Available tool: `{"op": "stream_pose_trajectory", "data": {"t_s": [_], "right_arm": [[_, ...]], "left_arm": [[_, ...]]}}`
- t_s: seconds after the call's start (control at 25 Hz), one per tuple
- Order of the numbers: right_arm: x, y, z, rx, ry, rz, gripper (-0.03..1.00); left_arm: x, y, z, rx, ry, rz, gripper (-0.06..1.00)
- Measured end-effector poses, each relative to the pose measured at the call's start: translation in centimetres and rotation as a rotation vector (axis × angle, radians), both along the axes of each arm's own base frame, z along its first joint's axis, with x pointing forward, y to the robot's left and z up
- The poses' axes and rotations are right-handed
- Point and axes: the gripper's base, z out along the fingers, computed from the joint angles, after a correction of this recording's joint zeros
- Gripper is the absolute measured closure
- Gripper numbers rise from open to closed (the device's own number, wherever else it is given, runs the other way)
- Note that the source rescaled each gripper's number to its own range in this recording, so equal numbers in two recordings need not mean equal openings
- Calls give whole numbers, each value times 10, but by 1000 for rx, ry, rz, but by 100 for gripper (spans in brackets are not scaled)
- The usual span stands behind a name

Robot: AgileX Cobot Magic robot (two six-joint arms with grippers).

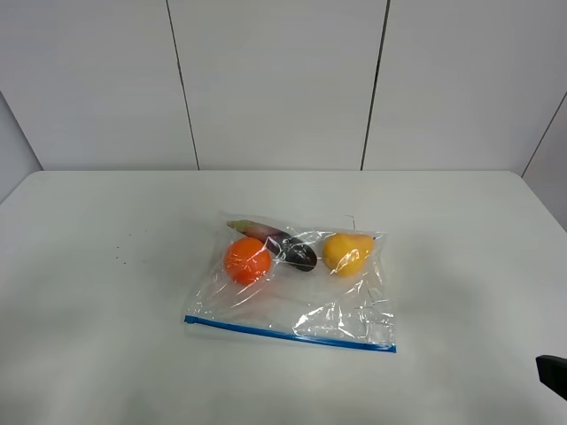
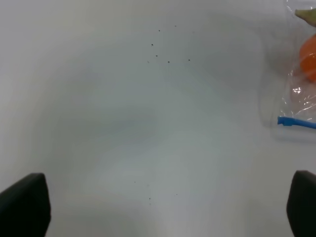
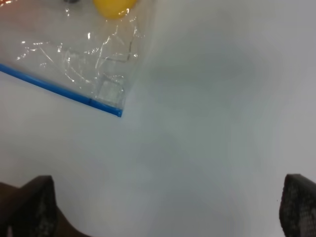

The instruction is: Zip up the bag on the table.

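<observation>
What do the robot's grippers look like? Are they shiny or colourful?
Not colourful. Only the tips show. The left gripper has two dark, nearly black, matte fingers with rounded corners. The right gripper looks the same, dark and blocky. No cables or markings are visible, only part of the right arm in the exterior high view.

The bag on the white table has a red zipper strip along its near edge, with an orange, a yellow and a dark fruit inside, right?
Not quite: the zipper strip on the bag is blue, as the exterior high view shows. The rest is right.
</observation>
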Motion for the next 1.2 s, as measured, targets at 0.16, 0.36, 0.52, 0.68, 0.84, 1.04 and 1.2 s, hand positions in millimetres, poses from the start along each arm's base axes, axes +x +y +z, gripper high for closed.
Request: {"op": "stream_pose_trajectory", "data": {"t_s": [0.16,0.36,0.52,0.68,0.84,1.04,1.2], "right_arm": [[-9,0,2,-2,-60,-2,-3],[-23,1,4,-7,-151,-5,-3],[-36,-1,4,-3,-222,-52,-3],[-46,-6,4,2,-292,-132,-3],[-46,-8,4,9,-294,-165,-3],[-46,-9,4,5,-292,-178,-3],[-46,-11,4,14,-289,-212,-3]], "left_arm": [[0,0,0,1,0,1,-6],[0,0,0,1,0,1,-6],[0,0,0,1,0,1,-6],[0,0,0,1,0,1,-6],[0,0,0,1,0,1,-6],[0,0,0,1,0,1,-6],[0,0,0,1,0,1,-6]]}}
